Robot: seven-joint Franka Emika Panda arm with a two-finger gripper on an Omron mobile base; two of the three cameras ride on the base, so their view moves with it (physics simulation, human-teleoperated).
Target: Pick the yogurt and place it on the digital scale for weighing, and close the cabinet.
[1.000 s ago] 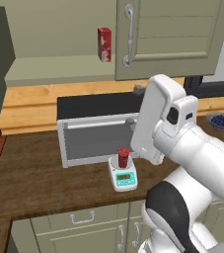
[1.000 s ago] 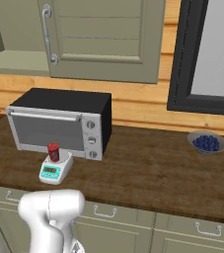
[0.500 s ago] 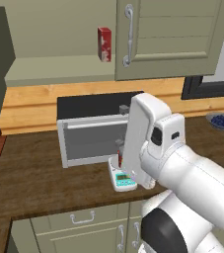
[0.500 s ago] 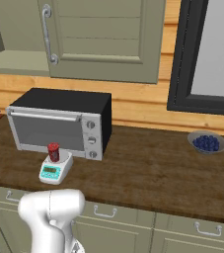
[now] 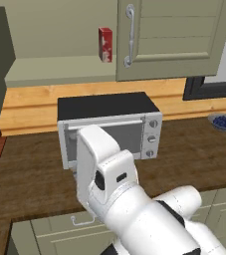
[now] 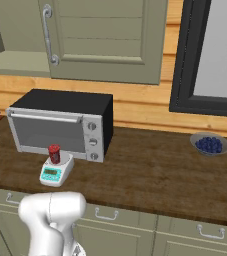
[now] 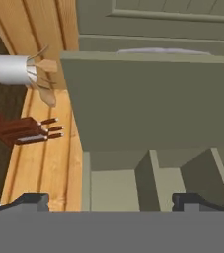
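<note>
The dark wooden surface carries a silver toaster oven at its left, the digital scale just in front of it, and a bowl of blueberries well apart to the right. The cabinet shelf bears a red-and-white carton.

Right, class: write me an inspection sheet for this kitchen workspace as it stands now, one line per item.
Surface: dark brown wooden counter, holding appliances and a bowl.
Job's things: small red yogurt cup stands on the small white digital scale; the olive-green wall cabinet has its left door swung open, right door shut.
Clutter: silver toaster oven; grey bowl of blueberries; red-and-white carton on the cabinet shelf; brown knife block; white utensil holder.
Claw: dark claw open, empty, facing the cabinet.
Cables: nothing seen.
Surroundings: wooden plank wall; dark-framed window.
</note>
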